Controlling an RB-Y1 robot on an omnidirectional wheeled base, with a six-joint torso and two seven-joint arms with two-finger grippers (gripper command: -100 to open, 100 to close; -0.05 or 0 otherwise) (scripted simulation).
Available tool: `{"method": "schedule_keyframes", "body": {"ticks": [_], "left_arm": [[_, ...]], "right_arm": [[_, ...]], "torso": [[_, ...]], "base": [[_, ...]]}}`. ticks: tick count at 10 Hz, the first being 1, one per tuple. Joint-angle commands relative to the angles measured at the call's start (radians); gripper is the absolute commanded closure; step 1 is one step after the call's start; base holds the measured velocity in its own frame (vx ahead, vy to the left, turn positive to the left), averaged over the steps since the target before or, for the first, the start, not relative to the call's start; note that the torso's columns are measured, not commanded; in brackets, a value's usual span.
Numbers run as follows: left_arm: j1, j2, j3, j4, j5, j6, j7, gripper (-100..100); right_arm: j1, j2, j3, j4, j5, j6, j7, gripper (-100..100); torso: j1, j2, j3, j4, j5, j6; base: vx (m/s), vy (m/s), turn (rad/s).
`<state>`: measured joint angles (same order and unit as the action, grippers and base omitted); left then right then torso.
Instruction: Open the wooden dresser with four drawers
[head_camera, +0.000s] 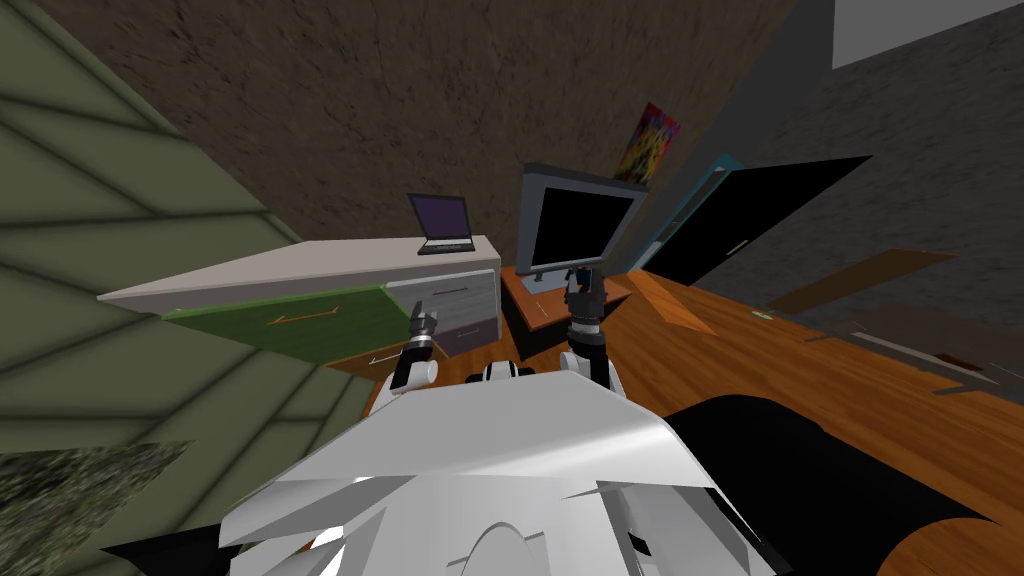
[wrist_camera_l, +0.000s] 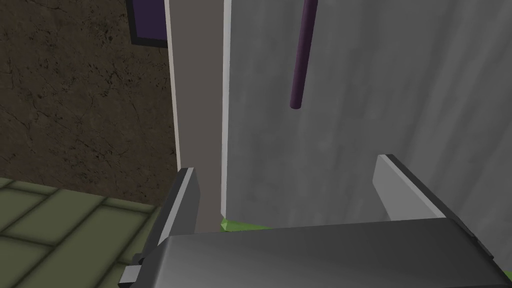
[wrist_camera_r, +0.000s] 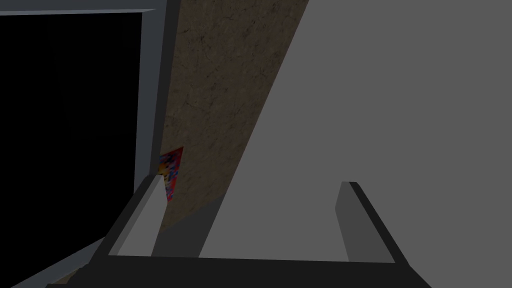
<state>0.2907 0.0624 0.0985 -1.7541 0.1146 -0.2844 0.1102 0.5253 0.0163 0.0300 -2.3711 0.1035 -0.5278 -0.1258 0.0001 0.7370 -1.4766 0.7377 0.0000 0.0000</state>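
Dresser (wrist_camera_l: 375, 100) shows a flat grey front, thin purple rod handle (wrist_camera_l: 303, 52).

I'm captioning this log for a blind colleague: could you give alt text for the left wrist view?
The left tool, fingers open, faces a light grey drawer front. A dark purple bar handle lies ahead of the fingers, not yet between them. Beside the drawer is a brown wall.

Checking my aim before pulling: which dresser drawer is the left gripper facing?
The light grey top drawer with the dark purple bar handle, right under the dresser top. The green drawer front beside it has an orange handle.
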Motion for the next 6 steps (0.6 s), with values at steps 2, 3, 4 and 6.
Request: {"method": "schedule_keyframes", "body": {"ticks": [2, 3, 4, 6], "left_arm": [[-0.004, 0.075, 0.001, 0.009, 0.000, 0.007, -0.002, -100], [-0.006, 0.089, 0.003, 0.012, 0.000, 0.010, -0.002, -100], [-0.013, 0.103, 0.009, 0.016, 0.000, 0.024, -0.004, -100], [-0.019, 0.084, 0.017, 0.002, 0.003, 0.038, -0.005, -100]], "right_arm": [[0.000, 0.000, 0.000, 0.000, 0.000, 0.000, 0.000, 0], [0.000, 0.000, 0.000, 0.000, 0.000, 0.000, 0.000, 0], [0.000, 0.000, 0.000, 0.000, 0.000, 0.000, 0.000, 0], [0.000, 0.000, 0.000, 0.000, 0.000, 0.000, 0.000, 0]], "torso": [[-0.001, 0.003, 0.002, 0.001, 0.000, 0.000], [0.000, 0.002, 0.001, 0.001, 0.000, 0.000], [0.000, 0.001, 0.000, 0.000, 0.000, 0.000], [0.000, -0.005, -0.003, -0.001, 0.000, 0.000]], "base": [[0.024, 0.003, 0.000], [0.037, 0.003, 0.002], [0.120, 0.023, 0.004], [0.168, 0.011, 0.003]]}}
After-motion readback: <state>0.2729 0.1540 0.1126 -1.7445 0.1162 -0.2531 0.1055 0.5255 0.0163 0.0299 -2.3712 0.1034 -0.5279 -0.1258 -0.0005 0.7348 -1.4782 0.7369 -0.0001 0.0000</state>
